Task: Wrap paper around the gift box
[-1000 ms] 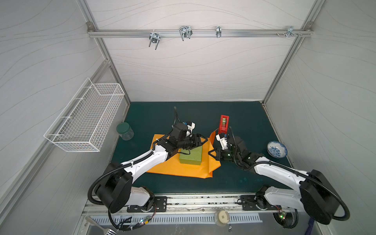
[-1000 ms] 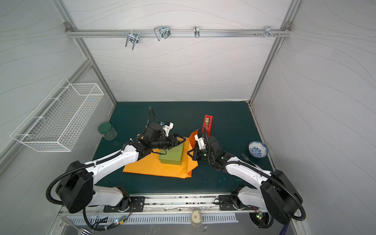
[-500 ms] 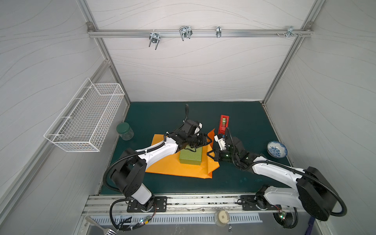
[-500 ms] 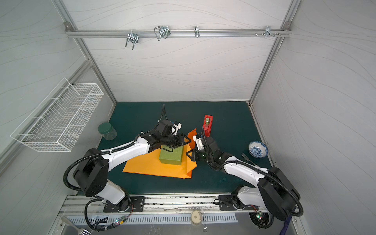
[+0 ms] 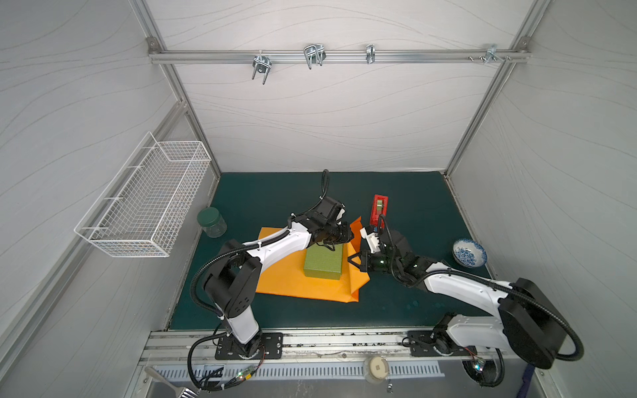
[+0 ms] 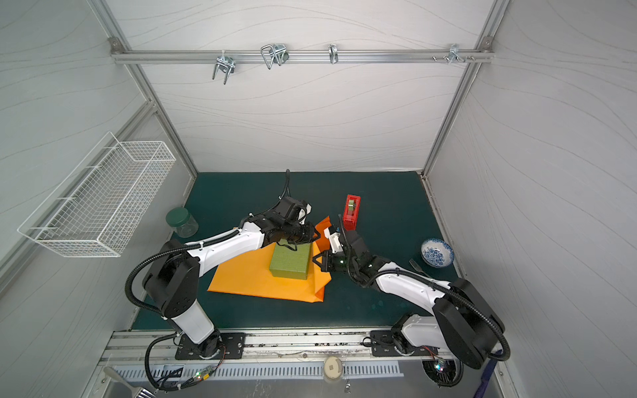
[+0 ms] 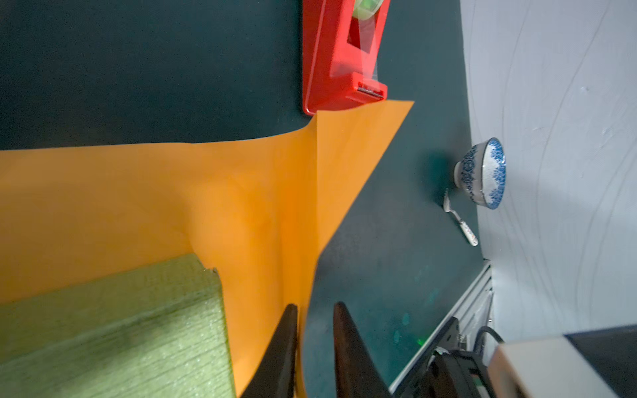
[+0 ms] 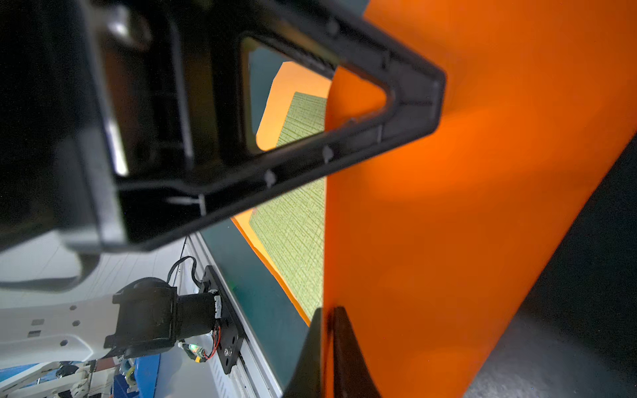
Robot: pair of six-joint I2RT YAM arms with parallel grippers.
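The box (image 5: 324,263) sits on the paper (image 5: 286,281), toward the sheet's right side, on the green tabletop (image 5: 269,196). The right claw (image 5: 355,262) is clenched on the paper's right edge and holds that flap raised beside the box. The right wrist view shows the sheet standing upright along the box's side. The left claw (image 7: 315,310) reaches across to the box's far right corner, its jaws a little apart astride the same edge and not visibly pinching it.

The step in hand appears to be the first fold, bringing the right flap up and over the lid. The next move would call for both claws to grip the edge and carry it leftward together, taut enough to crease along the box's top edge.

Room is tightest at the far corner, where the raised paper stands just beside the red dispenser (image 5: 378,208). Leftward the lid and flat sheet lie open, and the jar (image 5: 211,222) and bowl (image 5: 469,252) stand well apart.
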